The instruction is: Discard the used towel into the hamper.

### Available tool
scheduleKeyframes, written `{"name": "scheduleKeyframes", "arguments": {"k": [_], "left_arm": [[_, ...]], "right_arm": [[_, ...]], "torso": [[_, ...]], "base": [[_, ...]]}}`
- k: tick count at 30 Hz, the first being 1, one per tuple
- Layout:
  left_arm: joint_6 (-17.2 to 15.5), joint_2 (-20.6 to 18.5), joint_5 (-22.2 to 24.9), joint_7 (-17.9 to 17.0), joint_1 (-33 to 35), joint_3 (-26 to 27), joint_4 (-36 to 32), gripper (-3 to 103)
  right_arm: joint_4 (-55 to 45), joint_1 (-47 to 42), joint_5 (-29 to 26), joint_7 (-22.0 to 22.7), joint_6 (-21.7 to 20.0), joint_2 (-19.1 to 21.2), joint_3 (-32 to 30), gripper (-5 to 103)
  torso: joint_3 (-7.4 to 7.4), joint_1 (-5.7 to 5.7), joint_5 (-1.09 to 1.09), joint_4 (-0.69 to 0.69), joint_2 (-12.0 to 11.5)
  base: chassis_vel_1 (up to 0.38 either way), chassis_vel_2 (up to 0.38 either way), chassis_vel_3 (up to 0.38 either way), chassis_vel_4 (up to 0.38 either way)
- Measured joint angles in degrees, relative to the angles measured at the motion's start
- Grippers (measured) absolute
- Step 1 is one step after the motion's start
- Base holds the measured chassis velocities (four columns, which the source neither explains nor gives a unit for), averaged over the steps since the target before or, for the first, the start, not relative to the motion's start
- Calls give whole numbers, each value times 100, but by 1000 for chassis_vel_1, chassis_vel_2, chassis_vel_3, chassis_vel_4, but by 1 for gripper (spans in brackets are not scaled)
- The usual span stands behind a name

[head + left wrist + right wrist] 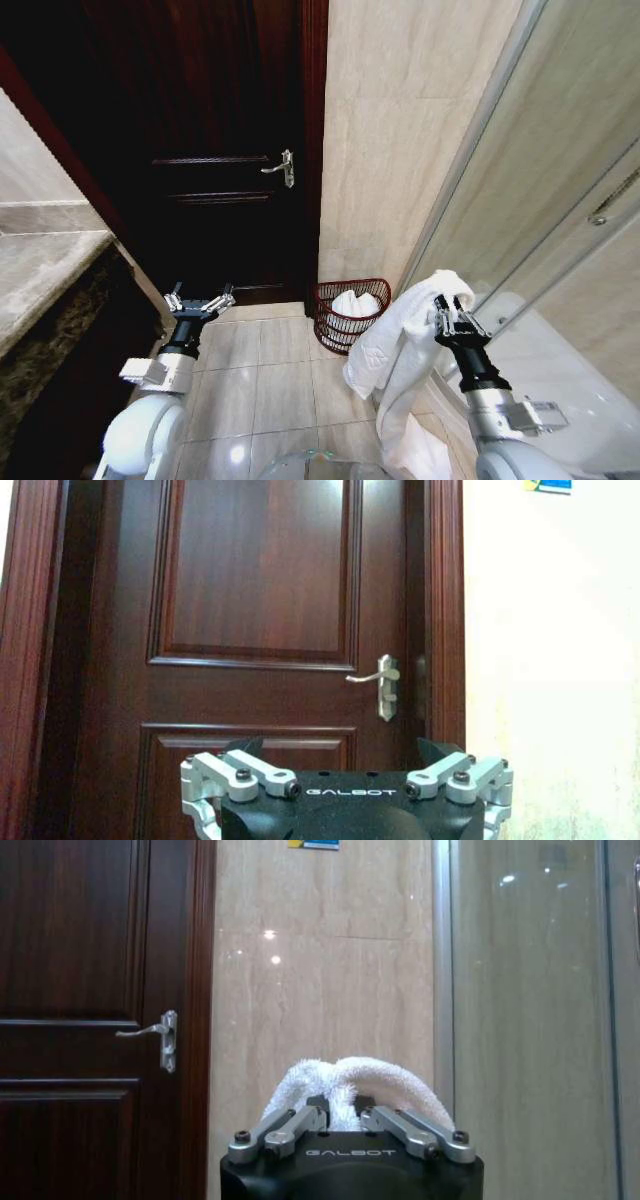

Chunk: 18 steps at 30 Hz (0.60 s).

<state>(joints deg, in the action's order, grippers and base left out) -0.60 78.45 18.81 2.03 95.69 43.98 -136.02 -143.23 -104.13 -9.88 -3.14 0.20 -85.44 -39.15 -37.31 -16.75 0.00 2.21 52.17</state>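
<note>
White terry cloth hangs from the robot's right hand point(452, 318): a soft, thick white cotton towel point(395, 350), pinched near its top fold and draping well down toward the pale tiled floor point(270, 385). In the right wrist view the right hand point(345, 1129) has its fingers point(290, 1131) closed narrowly on a bunched hump of the towel point(350, 1084). The cloth looks light and limp, not slippery; it should sag and swing when moved, and its long trailing end could catch on the basket rim. Holding it at the gathered top, as now, seems the sensible place.

The hamper point(350, 313), a small round dark reddish-brown wire-weave basket, stands on the floor against the beige tiled wall point(400, 140), just beside the dark wooden door point(220, 150). It already holds some white cloth point(355, 303). The held towel hangs near it, toward the glass shower screen point(560, 200), not yet over the opening.

The left hand point(199, 301) is held out low before the door, spread wide and empty; the left wrist view shows the left hand point(345, 780) likewise.
</note>
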Motion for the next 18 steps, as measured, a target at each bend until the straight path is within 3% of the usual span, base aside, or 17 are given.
{"name": "scheduleKeyframes", "arguments": {"k": [11,15,18], "left_arm": [[76,-37,248,4,-63,-8,116,100],[183,-41,305,55,-56,6,222,100],[334,21,307,84,58,4,248,100]], "right_arm": [[0,123,40,12,-133,-8,71,13],[0,405,-73,156,-462,159,80,13],[0,838,-461,404,-907,479,81,13]], "torso": [[-139,-120,0,0,261],[-154,-132,0,0,287],[-155,-132,0,0,288]], "base": [[0,0,0,0],[0,0,0,0],[0,0,0,0]]}}
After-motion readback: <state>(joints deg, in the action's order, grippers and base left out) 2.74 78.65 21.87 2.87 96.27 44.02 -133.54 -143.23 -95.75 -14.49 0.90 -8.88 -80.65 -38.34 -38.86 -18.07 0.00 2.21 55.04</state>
